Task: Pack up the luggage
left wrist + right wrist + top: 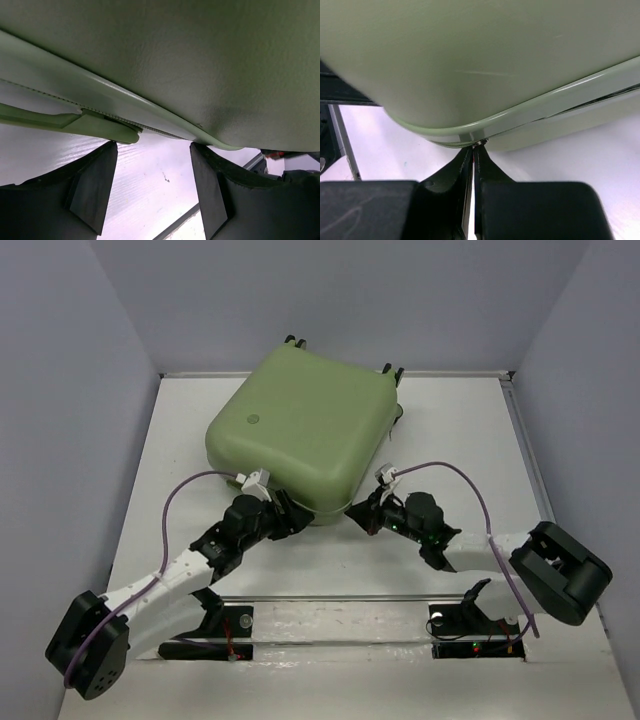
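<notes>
One luggage on the desk, lying flat toward the far middle, and two arms working its near edge. My left arm stretches low and forward, with the left gripper spread open just under the shell's rim, holding nothing. My right arm bends in from the other side, and the right gripper is pinched closed at the seam (there's a tiny metal bit at the tips, can't tell if I've got it).

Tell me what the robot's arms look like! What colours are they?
The left arm and right arm match: white tube sections joined by chunky black motor housings. A thin purple cable loops along each one, ending at a small white connector. The jaws are flat and black.
</notes>
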`<move>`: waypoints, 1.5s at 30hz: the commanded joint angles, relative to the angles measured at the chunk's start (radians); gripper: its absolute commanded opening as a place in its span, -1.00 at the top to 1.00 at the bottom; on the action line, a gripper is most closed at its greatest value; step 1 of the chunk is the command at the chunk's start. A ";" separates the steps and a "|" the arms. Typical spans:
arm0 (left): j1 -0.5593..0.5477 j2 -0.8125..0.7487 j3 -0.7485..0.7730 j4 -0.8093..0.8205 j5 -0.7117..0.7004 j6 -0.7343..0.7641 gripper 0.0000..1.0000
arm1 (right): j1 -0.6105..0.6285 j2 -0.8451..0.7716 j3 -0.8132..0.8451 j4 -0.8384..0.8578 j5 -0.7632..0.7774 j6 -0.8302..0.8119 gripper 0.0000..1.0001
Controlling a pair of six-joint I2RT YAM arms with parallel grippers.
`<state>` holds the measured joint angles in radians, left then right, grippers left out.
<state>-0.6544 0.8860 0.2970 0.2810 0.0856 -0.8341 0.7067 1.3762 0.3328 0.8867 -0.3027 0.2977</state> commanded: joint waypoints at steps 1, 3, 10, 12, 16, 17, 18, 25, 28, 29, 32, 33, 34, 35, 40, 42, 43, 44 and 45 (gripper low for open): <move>0.001 0.027 0.129 0.188 -0.044 0.021 -0.42 | 0.161 -0.091 -0.014 -0.075 0.153 0.032 0.86; -0.002 0.062 0.159 0.213 -0.035 0.024 -0.42 | 0.273 -0.129 0.003 -0.197 0.235 0.038 0.86; -0.057 0.177 0.255 0.257 -0.035 0.039 -0.42 | 0.535 -0.069 0.172 -0.514 0.476 0.101 0.86; -0.065 0.208 0.272 0.261 -0.038 0.049 -0.42 | 0.571 -0.034 0.231 -0.573 0.528 0.116 0.86; -0.076 0.241 0.300 0.259 -0.027 0.067 -0.42 | 0.580 0.021 0.345 -0.583 0.626 0.135 0.86; -0.074 0.245 0.300 0.259 -0.026 0.069 -0.42 | 0.580 0.044 0.398 -0.592 0.658 0.132 0.87; -0.074 0.245 0.297 0.257 -0.024 0.073 -0.42 | 0.580 0.058 0.431 -0.598 0.713 0.129 0.86; -0.067 0.130 0.335 0.021 -0.131 0.162 -0.78 | 0.570 0.193 0.598 -0.574 0.772 0.161 0.86; -0.048 -0.023 0.385 -0.133 -0.226 0.225 -0.98 | 0.570 0.158 0.522 -0.572 0.775 0.199 0.86; -0.031 -0.057 0.434 -0.182 -0.272 0.255 -0.98 | 0.570 0.144 0.500 -0.571 0.777 0.219 0.86; 0.091 -0.128 0.560 -0.317 -0.245 0.308 -0.98 | 0.560 0.090 0.434 -0.569 0.774 0.238 0.86; 0.134 -0.115 0.594 -0.336 -0.212 0.320 -0.98 | 0.560 0.078 0.422 -0.569 0.774 0.239 0.86; 0.180 -0.093 0.631 -0.351 -0.175 0.332 -0.98 | 0.560 0.057 0.404 -0.571 0.775 0.241 0.86; 0.273 -0.066 0.698 -0.365 -0.099 0.342 -0.98 | 0.560 0.044 0.397 -0.575 0.772 0.245 0.86; 0.519 0.189 0.856 -0.384 0.041 0.379 -0.98 | 0.560 0.001 0.374 -0.611 0.767 0.250 0.86; 0.605 0.299 0.910 -0.372 0.120 0.368 -0.98 | 0.560 -0.029 0.358 -0.626 0.755 0.261 0.86; 0.627 0.335 0.930 -0.376 0.137 0.363 -0.98 | 0.560 -0.038 0.354 -0.631 0.751 0.264 0.86; 0.659 0.391 0.948 -0.361 0.196 0.357 -0.98 | 0.560 -0.054 0.350 -0.646 0.748 0.264 0.86; 0.659 0.415 0.950 -0.352 0.228 0.354 -0.98 | 0.560 -0.058 0.350 -0.655 0.746 0.264 0.86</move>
<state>-0.0582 1.1473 1.2213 -0.0280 0.1276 -0.4938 1.2251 1.3869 0.6956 0.2432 0.5167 0.5247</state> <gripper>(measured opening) 0.990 0.074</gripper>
